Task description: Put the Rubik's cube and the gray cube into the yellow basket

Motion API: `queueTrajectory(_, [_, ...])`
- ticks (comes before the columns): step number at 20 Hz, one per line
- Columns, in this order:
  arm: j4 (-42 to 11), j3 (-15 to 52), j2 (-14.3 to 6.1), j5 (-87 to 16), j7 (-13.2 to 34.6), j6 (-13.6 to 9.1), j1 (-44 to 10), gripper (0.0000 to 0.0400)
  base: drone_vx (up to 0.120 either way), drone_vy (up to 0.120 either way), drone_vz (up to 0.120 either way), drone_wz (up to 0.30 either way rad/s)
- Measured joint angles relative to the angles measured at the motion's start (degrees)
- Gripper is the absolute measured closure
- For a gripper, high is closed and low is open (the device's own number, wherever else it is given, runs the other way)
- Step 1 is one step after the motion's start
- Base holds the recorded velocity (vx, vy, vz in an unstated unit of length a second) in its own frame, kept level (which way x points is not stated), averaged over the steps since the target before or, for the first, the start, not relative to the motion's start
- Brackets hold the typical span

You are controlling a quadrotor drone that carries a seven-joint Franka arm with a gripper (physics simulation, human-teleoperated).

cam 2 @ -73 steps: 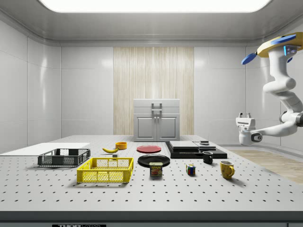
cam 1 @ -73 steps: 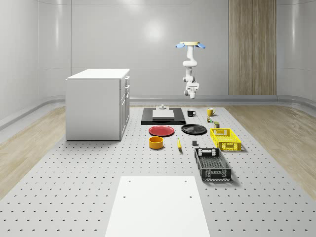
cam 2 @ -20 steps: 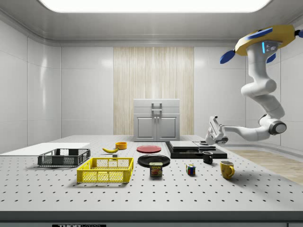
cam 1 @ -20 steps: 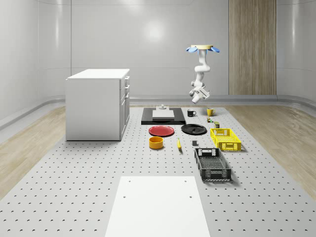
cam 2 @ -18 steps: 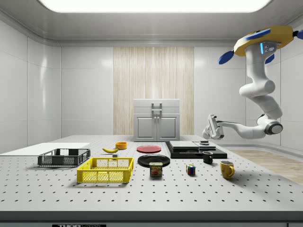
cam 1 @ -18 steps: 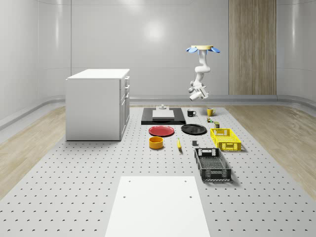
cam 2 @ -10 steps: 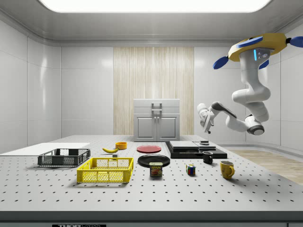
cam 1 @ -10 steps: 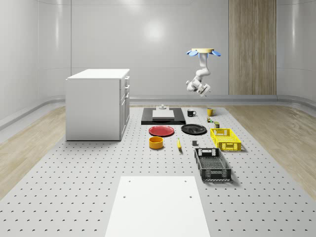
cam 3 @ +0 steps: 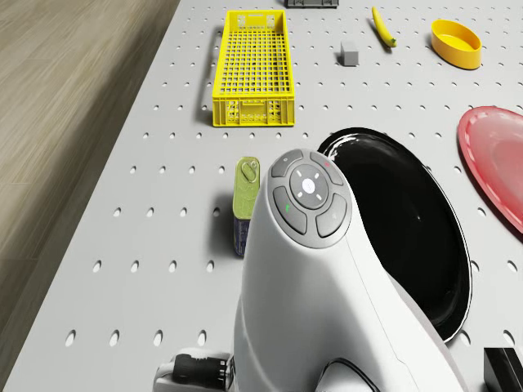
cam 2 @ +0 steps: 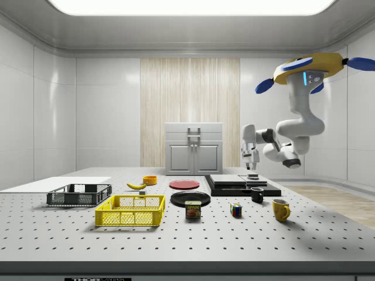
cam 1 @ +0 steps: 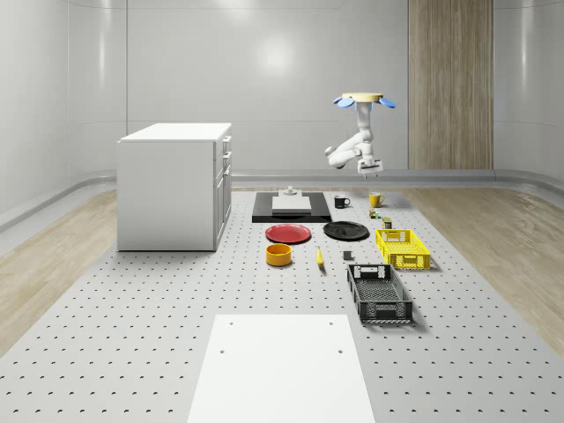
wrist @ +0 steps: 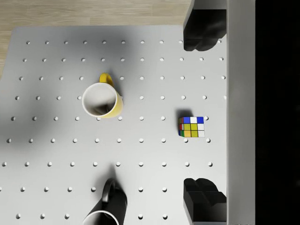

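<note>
The Rubik's cube lies on the table near a yellow mug. In the wrist view my gripper is open and looks straight down, with the cube far below, between its dark fingers. The drone hovers high over the table's far end by the mugs. Below it the gripper points down, above the open table and well clear of the cube. The gray cube sits beside the yellow basket, which holds nothing. The basket lies along the whole-scene view's right.
A Spam can stands between the cube and the basket. A black plate, red plate, orange bowl and banana lie nearby. A black crate, black mug and white cabinet also stand here.
The drone has drifted toward the side view's left. The arm has folded in and the gripper has turned from slanting sideways to pointing straight down. Nothing on the table has moved.
</note>
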Motion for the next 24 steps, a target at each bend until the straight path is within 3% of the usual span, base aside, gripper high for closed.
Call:
queueTrajectory(8, [-0.4, 2.6, -3.3, -1.0, 3.5, -0.5, -5.0, 0.0000, 0.120, -0.005, -0.120, 0.000])
queueTrajectory(13, [-0.3, 3.5, -5.0, -0.5, 4.5, 0.4, -6.4, 0.0000, 0.008, 0.000, -0.120, 0.000])
queueTrajectory(21, [-0.1, 4.5, -7.4, 0.7, 5.6, 2.3, -7.6, 0.0000, 0.120, 0.000, -0.120, 0.000])
queueTrajectory(24, [-0.1, 4.8, -8.3, 1.2, 6.0, 3.1, -8.0, 0.0000, 0.000, 0.000, -0.120, 0.000])
